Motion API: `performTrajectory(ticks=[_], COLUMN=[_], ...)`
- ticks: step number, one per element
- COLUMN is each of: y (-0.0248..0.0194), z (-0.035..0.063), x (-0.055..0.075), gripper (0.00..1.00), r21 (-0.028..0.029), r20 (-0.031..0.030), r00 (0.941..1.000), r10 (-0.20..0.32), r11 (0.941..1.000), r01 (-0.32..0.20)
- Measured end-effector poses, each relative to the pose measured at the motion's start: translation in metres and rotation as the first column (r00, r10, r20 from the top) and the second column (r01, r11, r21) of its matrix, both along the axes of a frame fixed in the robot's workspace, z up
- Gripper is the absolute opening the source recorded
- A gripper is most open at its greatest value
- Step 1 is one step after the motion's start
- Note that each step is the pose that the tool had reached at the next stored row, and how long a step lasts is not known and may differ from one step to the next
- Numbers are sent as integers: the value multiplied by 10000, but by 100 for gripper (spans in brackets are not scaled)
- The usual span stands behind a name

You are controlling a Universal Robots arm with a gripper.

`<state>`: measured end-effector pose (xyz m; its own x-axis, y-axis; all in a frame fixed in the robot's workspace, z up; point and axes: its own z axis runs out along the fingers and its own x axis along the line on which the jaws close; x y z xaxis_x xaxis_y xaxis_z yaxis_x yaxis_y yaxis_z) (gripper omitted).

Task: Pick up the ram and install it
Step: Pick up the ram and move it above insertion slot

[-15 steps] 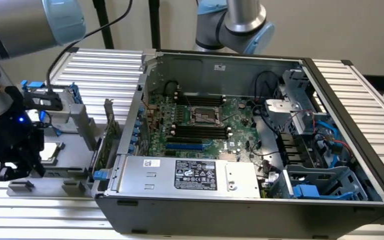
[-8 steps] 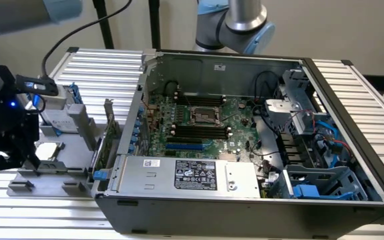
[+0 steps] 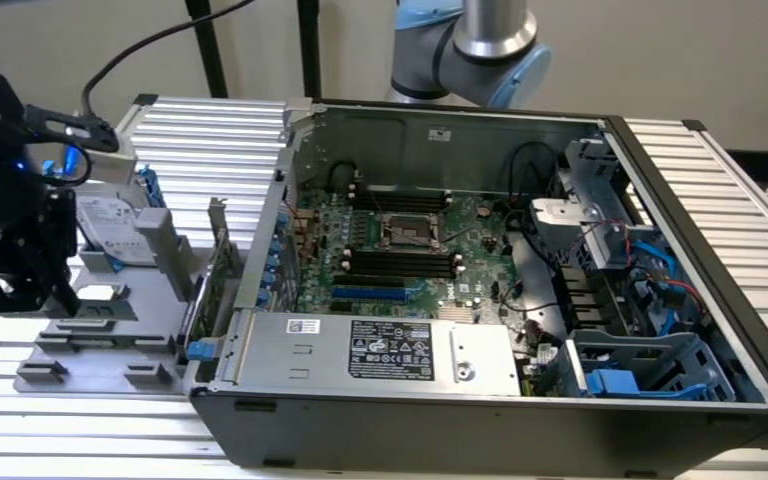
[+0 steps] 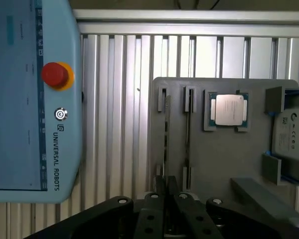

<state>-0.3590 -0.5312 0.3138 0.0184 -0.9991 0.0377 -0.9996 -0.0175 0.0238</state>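
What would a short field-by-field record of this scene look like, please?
gripper: over the grey tray, in line with the ram
ram: on edge in a tray slot, not yet installed
tray also holds: processor, hard drive
computer case: open, motherboard exposed

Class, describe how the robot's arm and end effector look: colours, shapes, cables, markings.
The arm is a silver tube with rounded joints capped in light blue. The end effector is black, with round bolt heads; in the exterior view a black cable loops off it beside a small blue light.
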Motion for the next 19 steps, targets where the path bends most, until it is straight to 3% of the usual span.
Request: performTrajectory(ticks=[14,19], y=[0,5], z=[635,849], x=[308,476], gripper=[14,14], r21=[46,60], r20=[-4,-3], r00=[9998,9998], r10=[202,211], r11=[9998,9998], r01=[-202,-211])
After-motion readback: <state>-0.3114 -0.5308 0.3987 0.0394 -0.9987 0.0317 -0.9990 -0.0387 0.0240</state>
